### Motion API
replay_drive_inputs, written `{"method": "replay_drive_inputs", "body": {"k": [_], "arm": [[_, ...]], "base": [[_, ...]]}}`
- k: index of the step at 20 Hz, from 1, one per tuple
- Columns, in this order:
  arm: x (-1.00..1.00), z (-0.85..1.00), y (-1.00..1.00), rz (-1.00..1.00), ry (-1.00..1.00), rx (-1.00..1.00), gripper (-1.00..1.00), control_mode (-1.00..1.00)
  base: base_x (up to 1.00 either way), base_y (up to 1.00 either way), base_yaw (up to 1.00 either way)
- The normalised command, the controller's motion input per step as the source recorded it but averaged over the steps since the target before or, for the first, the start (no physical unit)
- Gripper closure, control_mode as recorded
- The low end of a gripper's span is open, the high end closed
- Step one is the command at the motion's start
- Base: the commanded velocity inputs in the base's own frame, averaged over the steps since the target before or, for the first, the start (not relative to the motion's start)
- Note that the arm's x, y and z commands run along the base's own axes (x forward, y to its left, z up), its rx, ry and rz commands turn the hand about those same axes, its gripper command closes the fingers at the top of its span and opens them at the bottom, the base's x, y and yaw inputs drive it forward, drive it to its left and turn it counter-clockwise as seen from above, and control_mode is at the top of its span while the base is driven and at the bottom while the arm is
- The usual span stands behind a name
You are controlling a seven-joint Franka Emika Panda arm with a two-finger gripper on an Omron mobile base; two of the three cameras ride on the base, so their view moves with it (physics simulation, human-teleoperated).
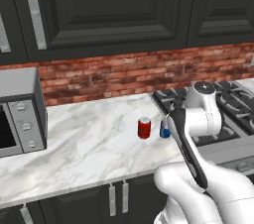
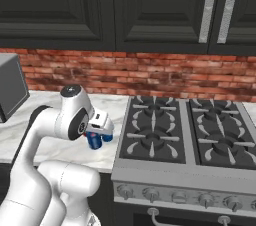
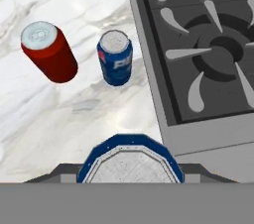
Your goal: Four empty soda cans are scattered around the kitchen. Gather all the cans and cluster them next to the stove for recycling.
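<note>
1. Red cylindrical soda can with a silver top stands on the white marble counter, at 10 o'clock in the hand view.
2. Blue standing can sits just beside it, near the stainless steel stove.
3. Two-finger gripper is clamped on another blue can, at 6 o'clock.

Even, flat light, fairly bright. No shadows lie on the surface under the cans. Edges look slightly jagged.

Marble counter bears two cans
</note>
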Motion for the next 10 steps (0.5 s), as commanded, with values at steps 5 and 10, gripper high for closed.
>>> {"method": "replay_drive_inputs", "body": {"k": [5,10], "arm": [[0.41,-0.21,-0.04,0.00,0.00,0.00,1.00,-1.00],[0.24,-0.20,0.00,0.00,0.00,0.00,1.00,-1.00]], "base": [[0.00,0.00,0.00],[0.00,0.00,0.00]]}}
